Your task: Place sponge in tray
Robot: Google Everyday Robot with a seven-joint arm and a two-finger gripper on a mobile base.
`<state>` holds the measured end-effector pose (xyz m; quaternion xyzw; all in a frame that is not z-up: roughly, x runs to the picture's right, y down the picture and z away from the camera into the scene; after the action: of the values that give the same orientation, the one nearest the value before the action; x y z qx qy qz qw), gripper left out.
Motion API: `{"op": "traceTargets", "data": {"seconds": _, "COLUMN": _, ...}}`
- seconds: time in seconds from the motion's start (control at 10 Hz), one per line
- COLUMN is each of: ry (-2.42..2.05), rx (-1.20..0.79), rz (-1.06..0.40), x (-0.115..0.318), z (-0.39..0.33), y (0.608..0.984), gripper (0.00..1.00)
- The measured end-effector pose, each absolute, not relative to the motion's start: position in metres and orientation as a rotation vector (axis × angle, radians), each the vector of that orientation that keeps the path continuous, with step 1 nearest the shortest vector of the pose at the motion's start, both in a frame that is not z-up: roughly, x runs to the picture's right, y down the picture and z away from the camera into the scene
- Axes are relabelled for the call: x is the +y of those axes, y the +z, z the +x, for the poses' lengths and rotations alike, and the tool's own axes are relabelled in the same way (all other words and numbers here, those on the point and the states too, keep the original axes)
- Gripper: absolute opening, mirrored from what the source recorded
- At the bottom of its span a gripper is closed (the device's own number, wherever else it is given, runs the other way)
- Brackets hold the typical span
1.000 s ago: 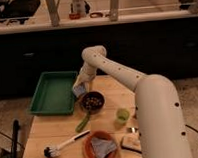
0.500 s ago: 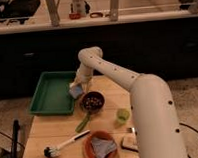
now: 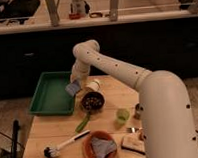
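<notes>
The small pale blue-grey sponge [image 3: 73, 89] hangs above the right rim of the big green tray [image 3: 48, 96], which sits at the table's left back. My gripper [image 3: 75, 82] is just above the sponge and shut on its top edge. The white arm reaches in from the right and bends down over the table. The tray's flat bottom shows nothing in it.
A dark bowl [image 3: 92, 101] and a white cup [image 3: 93, 85] stand right beside the sponge. Further front are a green cup [image 3: 122, 115], a metal can [image 3: 138, 110], a green utensil [image 3: 82, 123], a dish brush [image 3: 61, 145], an orange plate [image 3: 89, 153] holding a grey cloth, and a tan block [image 3: 132, 143].
The arm has risen a little, keeping the sponge at the tray's right rim. The table's other items have stayed put.
</notes>
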<state>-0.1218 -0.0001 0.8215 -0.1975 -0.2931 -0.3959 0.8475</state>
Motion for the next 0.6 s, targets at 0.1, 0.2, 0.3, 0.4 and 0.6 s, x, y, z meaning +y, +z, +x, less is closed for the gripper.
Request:
{"op": "traceTargets", "data": {"seconds": 0.1, "ry": -0.868, "rx": -0.623, "rz": -0.404, "x": -0.002, "z": -0.129, "y": 0.815, "gripper": 0.00}}
{"op": "traceTargets", "data": {"seconds": 0.2, "ry": -0.893, "rx": -0.628, "rz": -0.396, "x": -0.003, "z": -0.134, "y": 0.811, "gripper": 0.00}}
{"op": "traceTargets", "data": {"seconds": 0.3, "ry": -0.922, "rx": -0.635, "rz": -0.391, "x": -0.004, "z": -0.140, "y": 0.809, "gripper": 0.00}}
{"op": "traceTargets", "data": {"seconds": 0.4, "ry": -0.942, "rx": -0.641, "rz": -0.387, "x": -0.005, "z": -0.147, "y": 0.808, "gripper": 0.00}}
{"op": "traceTargets", "data": {"seconds": 0.6, "ry": -0.987, "rx": -0.652, "rz": -0.385, "x": -0.006, "z": -0.162, "y": 0.806, "gripper": 0.00}}
